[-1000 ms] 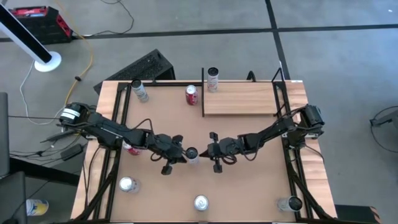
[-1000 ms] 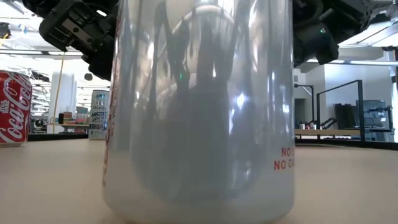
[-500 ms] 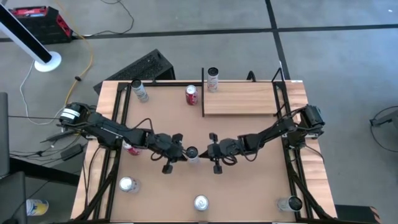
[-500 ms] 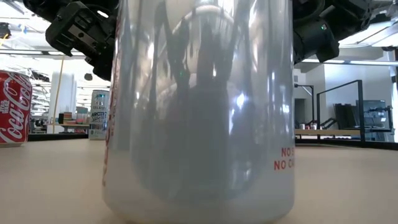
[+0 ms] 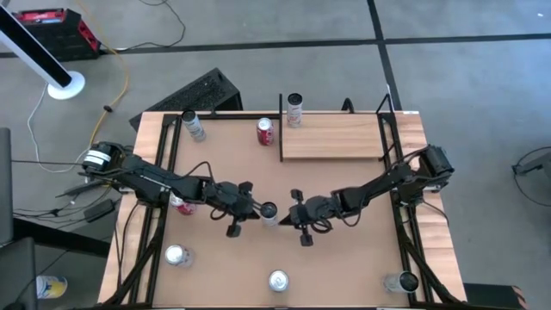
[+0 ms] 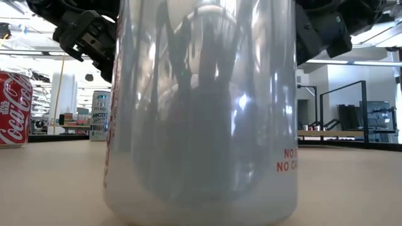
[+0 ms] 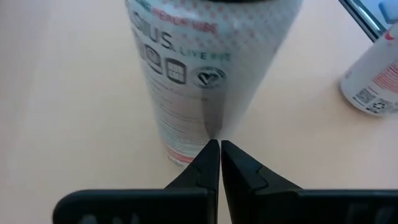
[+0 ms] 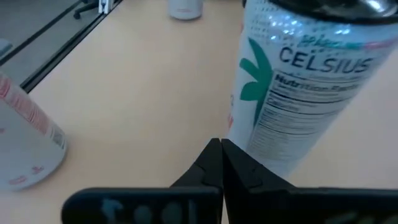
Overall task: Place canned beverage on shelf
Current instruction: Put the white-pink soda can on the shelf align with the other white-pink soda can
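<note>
Both arms reached in to mid-table, facing each other across one can. Celsius can (image 5: 269, 212) stood upright on tabletop (image 5: 344, 258), approx centre, white w/ green palm print per right wrist view (image 8: 298, 93); same can seen in left wrist view (image 7: 205, 68).

Left gripper (image 5: 247, 207) sat just beside can on its left side. Fingers (image 7: 208, 168) pressed together, tips meeting at a point right at the can's lower wall. Not holding anything. Contact w/ can: can't tell.

Right gripper (image 5: 295, 213) just beside can on its right side. Fingers (image 8: 214, 165) also pressed together, tips low against can's base area. Nothing pinched.

Shelf (image 5: 331, 138), pale wood plank, lay at far side of table, right of centre, well apart from the Celsius can. Slim can (image 5: 295, 109) stood upright at shelf's far left corner. Red can (image 5: 265, 132) upright just left of shelf, on tabletop.

Other cans: one at far left corner (image 5: 193, 126), upright; one red-marked under left arm (image 5: 180, 205); three along near edge, left (image 5: 176, 255), centre (image 5: 277, 280), right (image 5: 406, 282).

Low view: near-edge centre can (image 6: 201, 113) filled frame; red cola can (image 6: 14, 108) at left; arms dark above.
</note>
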Controlling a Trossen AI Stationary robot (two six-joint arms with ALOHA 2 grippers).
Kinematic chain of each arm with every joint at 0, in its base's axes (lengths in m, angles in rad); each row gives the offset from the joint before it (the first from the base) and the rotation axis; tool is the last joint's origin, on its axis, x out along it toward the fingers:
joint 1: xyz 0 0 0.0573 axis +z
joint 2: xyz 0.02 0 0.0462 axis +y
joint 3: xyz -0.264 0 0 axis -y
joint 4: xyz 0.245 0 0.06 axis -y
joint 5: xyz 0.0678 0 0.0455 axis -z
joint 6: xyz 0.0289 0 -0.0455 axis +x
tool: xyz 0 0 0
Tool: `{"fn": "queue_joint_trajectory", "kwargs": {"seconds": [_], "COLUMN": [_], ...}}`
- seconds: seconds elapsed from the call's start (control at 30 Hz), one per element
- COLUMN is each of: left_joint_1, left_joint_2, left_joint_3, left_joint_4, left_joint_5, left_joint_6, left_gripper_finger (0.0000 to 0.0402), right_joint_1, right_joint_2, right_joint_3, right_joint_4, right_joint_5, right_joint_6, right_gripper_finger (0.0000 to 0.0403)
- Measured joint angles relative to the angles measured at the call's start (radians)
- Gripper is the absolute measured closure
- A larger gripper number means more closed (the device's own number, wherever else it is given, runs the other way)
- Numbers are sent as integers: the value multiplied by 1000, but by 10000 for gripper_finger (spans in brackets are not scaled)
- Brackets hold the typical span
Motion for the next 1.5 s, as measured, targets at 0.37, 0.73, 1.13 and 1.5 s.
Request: {"fn": "queue_joint_trajectory", "kwargs": {"seconds": [0.37, 0.73, 1.13, 1.5], "left_joint_1": [-2, -56, -74, -101], "left_joint_2": [-76, -399, -734, -818], "left_joint_3": [0, 0, -117, -460], "left_joint_4": [-133, -186, -103, 346], "left_joint_5": [21, -97, -129, -209], "left_joint_6": [-11, 189, 240, 465], "left_gripper_finger": [401, 401, 401, 401], "right_joint_1": [51, 90, 92, 92], "right_joint_2": [-183, -269, -119, -85], "right_joint_3": [0, 39, 217, 355], "right_joint_4": [-95, -73, -97, -342], "right_joint_5": [29, 189, 188, 466], "right_joint_6": [29, 29, 18, 126], "right_gripper_finger": [375, 377, 374, 322]}}
